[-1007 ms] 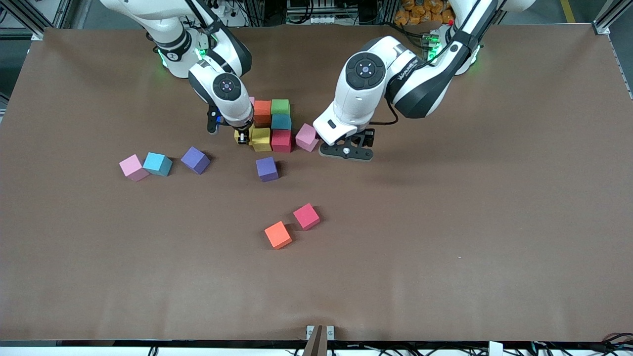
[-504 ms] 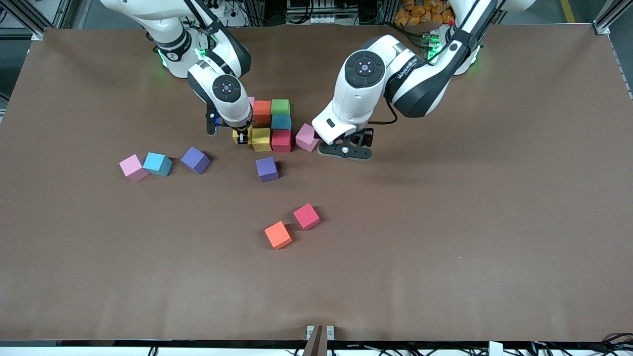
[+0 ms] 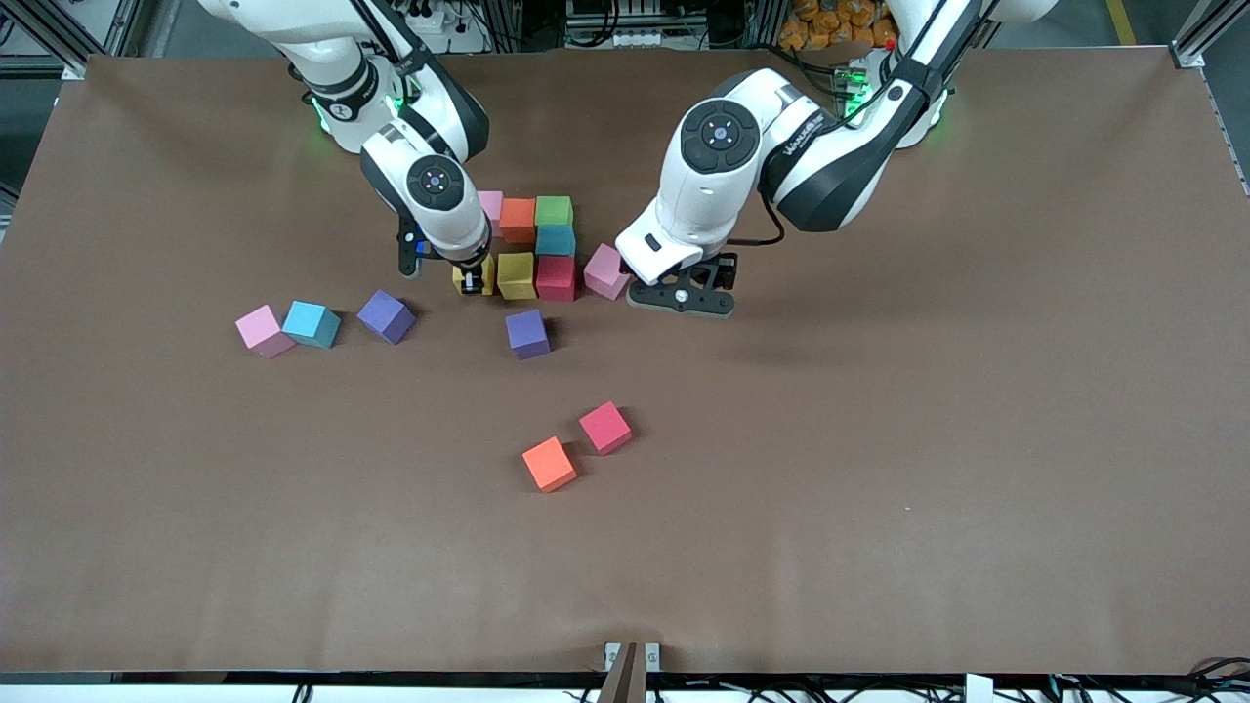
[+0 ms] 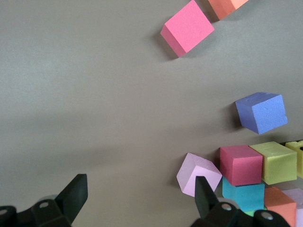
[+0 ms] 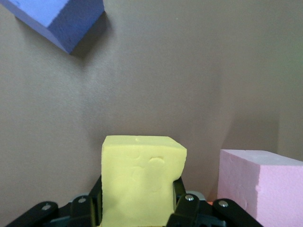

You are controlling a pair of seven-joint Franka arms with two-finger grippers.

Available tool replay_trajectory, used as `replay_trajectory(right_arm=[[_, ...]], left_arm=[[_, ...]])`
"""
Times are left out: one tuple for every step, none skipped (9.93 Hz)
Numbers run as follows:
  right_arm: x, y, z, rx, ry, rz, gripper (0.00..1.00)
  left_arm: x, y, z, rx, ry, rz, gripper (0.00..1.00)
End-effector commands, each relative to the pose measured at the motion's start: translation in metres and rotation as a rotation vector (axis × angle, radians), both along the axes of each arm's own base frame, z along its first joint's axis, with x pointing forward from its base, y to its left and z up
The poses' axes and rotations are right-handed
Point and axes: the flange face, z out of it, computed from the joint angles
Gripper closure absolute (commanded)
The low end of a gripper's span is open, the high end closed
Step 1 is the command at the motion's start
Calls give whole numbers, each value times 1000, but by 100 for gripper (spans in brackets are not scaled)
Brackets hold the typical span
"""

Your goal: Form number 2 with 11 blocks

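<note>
Blocks lie in two groups on the brown bench (image 3: 879, 439). Toward the right arm's end, loose on the surface, sit a pale pink block (image 3: 264, 330) touching a light blue block (image 3: 312, 323), with a purple block (image 3: 385, 315) just beside them. The right tool (image 3: 473, 281) is clamped on a yellow block (image 5: 142, 182), held at the end of the partly built number 2 (image 3: 532, 244); whether that block rests on the bench cannot be told. Just beside the right tool, in the same row, stand a second yellow block (image 3: 517, 275) and a crimson block (image 3: 556, 277), touching each other. Above that row in the front view stands a teal block (image 3: 556, 240), then a top row of pink (image 3: 489, 207), orange (image 3: 518, 219) and green (image 3: 554, 211) blocks. A second purple block (image 3: 527, 333) lies loose, nearer the camera than the yellow pair. An orange block (image 3: 549, 464) and a magenta block (image 3: 605, 428) lie nearer still, almost touching. The left tool (image 3: 681, 296) hangs high with fingers (image 4: 75, 195) spread wide, gripping nothing, just beside a tilted pale pink block (image 3: 605, 270) that is next to the crimson one.
</note>
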Motion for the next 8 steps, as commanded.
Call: replay_trajectory(right_arm=[[8, -3, 3, -3, -8, 11, 100], [10, -2, 0, 4, -4, 11, 100], [9, 1, -4, 5, 5, 12, 100], [10, 1, -4, 7, 4, 11, 100], [11, 3, -3, 11, 3, 7, 100], [13, 7, -4, 16, 4, 6, 100], [19, 12, -1, 22, -1, -3, 100], [20, 13, 0, 24, 0, -4, 100]], left_arm=[[0, -3, 4, 10, -26, 4, 0], [0, -4, 3, 11, -25, 3, 0], [0, -3, 2, 12, -24, 4, 0], [0, -4, 0, 13, -21, 4, 0], [0, -4, 0, 13, -21, 4, 0], [0, -4, 0, 14, -22, 3, 0], [0, -4, 0, 14, -22, 3, 0], [0, -4, 0, 14, -22, 2, 0]])
